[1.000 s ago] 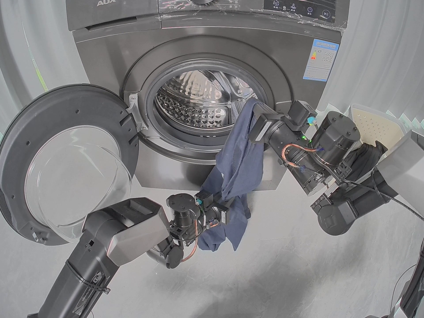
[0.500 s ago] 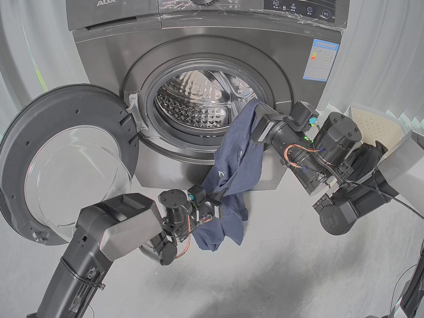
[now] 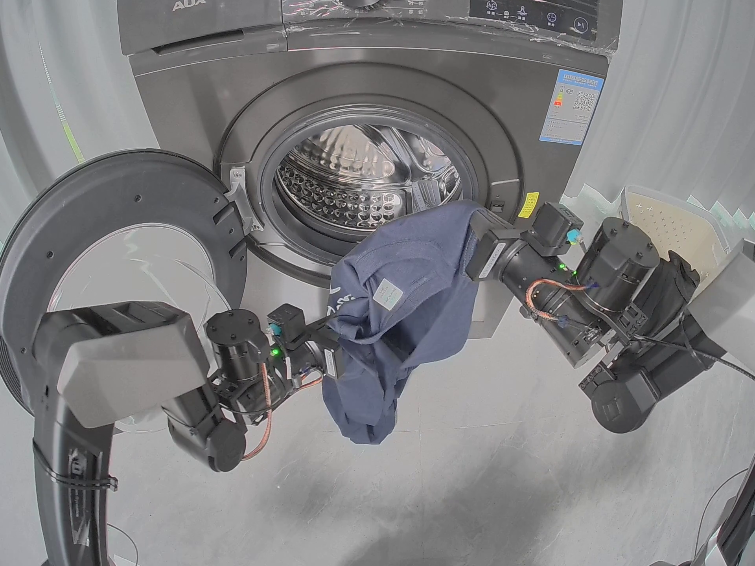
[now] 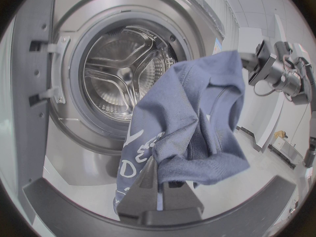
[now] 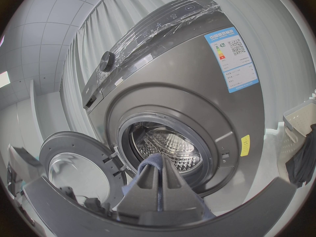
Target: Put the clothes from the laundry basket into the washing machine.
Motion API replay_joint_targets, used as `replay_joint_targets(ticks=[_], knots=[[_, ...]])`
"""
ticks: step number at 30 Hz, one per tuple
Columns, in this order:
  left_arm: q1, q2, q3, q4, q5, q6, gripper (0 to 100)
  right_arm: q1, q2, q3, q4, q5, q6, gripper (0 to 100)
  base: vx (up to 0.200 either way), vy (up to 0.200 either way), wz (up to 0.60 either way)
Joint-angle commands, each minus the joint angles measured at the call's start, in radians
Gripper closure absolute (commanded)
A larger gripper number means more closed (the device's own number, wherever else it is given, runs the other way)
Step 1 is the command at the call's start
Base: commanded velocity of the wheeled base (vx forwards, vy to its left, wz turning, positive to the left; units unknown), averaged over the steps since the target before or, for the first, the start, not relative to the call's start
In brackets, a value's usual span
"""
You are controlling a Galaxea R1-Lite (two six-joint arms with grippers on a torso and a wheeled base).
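Reckon the loose tail of the navy T-shirt (image 3: 409, 277) could snag on the washing machine (image 3: 204, 112) mouth, or drop to the floor (image 3: 487, 473), if it goes in bunched like this. Left pincer (image 3: 336, 353) is clamped on its left side, about mid-height, below the mouth. Right pincer (image 3: 474, 237) is clamped on the top corner, at the mouth's right rim. The shirt hangs between them, not inside yet.

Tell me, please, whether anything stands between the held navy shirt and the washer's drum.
Nothing visible does: the door stands swung open, the drum mouth is unobstructed, and the navy shirt hangs before it between the left gripper and right gripper.
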Motion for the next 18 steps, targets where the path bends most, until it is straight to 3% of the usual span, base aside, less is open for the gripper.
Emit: replay_joint_targets(ticks=[1, 9, 14, 18], knots=[[-0.016, -0.235, 0.197, -0.003, -0.032, 0.001, 100, -0.031, -0.068, 0.084, -0.005, 0.01, 0.0, 100, 0.0, 0.0, 0.0], [-0.025, -0.316, 0.37, -0.005, -0.115, 0.002, 100, -0.08, -0.106, 0.078, -0.02, -0.001, 0.017, 100, 0.0, 0.0, 0.0], [-0.01, -0.393, 0.396, -0.003, -0.141, -0.011, 100, -0.098, -0.104, 0.086, -0.025, 0.001, 0.017, 100, 0.0, 0.0, 0.0], [0.012, -0.411, 0.365, -0.005, -0.144, -0.001, 100, -0.105, -0.104, 0.097, -0.029, 0.01, 0.018, 100, 0.0, 0.0, 0.0]])
